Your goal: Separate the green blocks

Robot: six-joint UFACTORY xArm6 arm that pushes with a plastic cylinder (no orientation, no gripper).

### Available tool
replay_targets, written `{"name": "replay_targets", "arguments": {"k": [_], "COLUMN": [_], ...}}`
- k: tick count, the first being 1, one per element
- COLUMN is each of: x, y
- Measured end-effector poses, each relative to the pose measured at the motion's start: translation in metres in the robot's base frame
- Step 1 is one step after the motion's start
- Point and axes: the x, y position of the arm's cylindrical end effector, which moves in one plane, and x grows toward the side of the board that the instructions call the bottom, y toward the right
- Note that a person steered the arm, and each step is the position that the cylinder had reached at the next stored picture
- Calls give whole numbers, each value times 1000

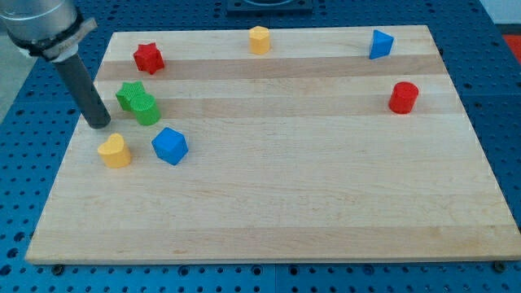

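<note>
— Green is the whole job: a green star block [129, 95] and a second green block [147, 109], rounder in outline, sit touching each other just to the view's right of my tip [99, 124].

— And the gripper?

— None on this rig, so nothing is spread or pressed together; only a straight dark rod [85, 89] ending in the tip, which rests on the wooden counter [285, 187] and holds nothing.

— What else is close to the tip?

— A yellow block [115, 150] just below it toward the view's bottom, a blue cube [169, 146] below and to its right, and a red star block [148, 58] above and to its right. Well off to the right are a yellow block [259, 39] at the top edge, a blue block [380, 44] and a red cylinder [403, 97].

— So how to split the pair cleanly?

— As I judge it, the tip should not shove from where it stands; a push from the left would carry both greens along together. Better to bring it to the seam between them, or against the outer face of one alone, and drive that one away along a line that misses its partner.

— Which direction?

— Probably the rounder one toward the view's right, where the wood looks open. Pushing downward risks striking the blue cube; pushing the star upward risks the red star.
</note>
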Motion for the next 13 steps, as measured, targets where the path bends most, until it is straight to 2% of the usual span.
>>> {"name": "replay_targets", "arguments": {"k": [1,2,4,5,6,7,8,9,10,12,13], "x": [25,32,88,98,63,29,63,99,117,126,103], "y": [23,28,27,27,28,55,70,59,45,39,40]}}
